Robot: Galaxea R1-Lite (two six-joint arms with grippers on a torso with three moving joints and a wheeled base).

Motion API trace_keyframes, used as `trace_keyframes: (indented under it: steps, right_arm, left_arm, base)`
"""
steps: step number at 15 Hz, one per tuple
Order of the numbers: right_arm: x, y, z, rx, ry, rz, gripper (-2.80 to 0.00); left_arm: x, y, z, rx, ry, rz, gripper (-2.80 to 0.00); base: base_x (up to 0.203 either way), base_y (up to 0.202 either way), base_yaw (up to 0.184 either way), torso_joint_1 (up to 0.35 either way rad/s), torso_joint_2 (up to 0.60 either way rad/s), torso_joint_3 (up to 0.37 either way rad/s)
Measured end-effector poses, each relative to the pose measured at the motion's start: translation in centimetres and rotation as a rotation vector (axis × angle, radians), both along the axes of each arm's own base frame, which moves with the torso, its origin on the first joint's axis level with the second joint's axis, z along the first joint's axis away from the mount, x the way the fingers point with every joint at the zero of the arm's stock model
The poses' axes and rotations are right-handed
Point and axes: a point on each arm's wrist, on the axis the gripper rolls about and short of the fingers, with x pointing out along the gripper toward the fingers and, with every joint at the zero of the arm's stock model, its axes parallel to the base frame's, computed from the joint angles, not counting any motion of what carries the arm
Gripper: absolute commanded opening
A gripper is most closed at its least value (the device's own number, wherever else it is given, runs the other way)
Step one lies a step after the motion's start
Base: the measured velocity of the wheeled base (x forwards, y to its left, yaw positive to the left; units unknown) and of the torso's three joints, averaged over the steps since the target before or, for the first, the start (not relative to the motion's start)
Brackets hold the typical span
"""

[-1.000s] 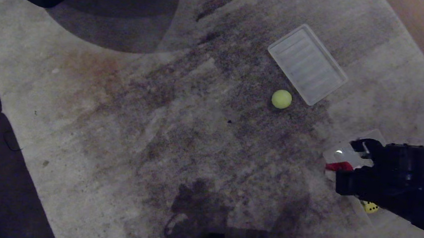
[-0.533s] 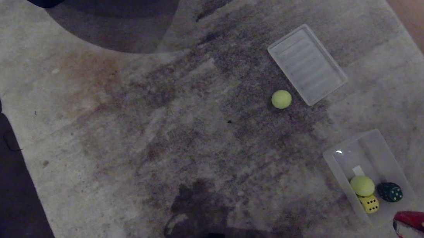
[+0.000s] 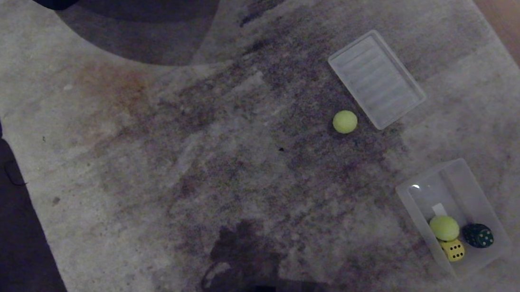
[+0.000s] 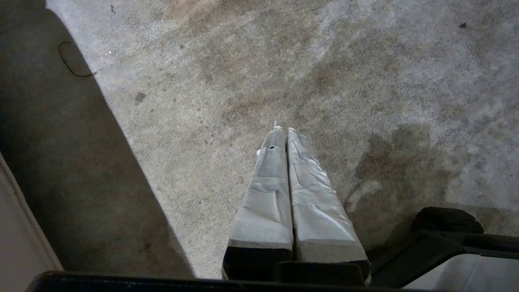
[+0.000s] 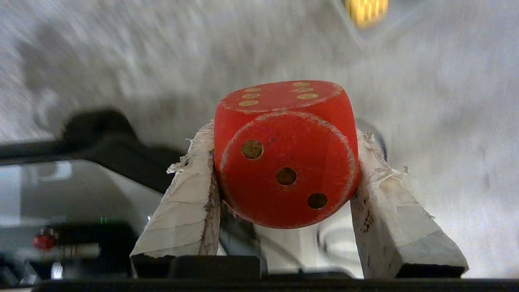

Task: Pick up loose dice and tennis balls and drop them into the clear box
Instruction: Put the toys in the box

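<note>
Right end effector (image 5: 286, 162) clamps the red die (image 5: 286, 154); left end effector (image 4: 284, 134) hangs closed above the carpet (image 4: 365, 81).

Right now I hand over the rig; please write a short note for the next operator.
Right tool: shut on the red die, out of the head view.
Left tool: shut, empty, parked over the rug.
Clear box: holds one tennis ball, the yellow die and the dark green die.
Left to do: drop the red die in; fetch the loose tennis ball beside the lid.
</note>
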Motion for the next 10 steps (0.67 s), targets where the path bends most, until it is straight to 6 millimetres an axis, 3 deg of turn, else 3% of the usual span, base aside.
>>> trace_keyframes:
  steps: [4,10]
  right_arm:
    - [-1.3,0.0,-0.8,-0.003,-0.138,0.022,-2.80]
    - [-1.6,0.0,-1.1,0.000,-0.170,0.023,-2.80]
  left_arm:
    - [0.0,0.0,0.0,0.000,0.000,0.000,-2.80]
    - [0.0,0.0,0.0,0.000,0.000,-0.001,-2.80]
  base:
    - [0.000,0.000,0.000,0.000,0.00,0.000]
    - [0.000,0.000,0.000,0.000,0.00,0.000]
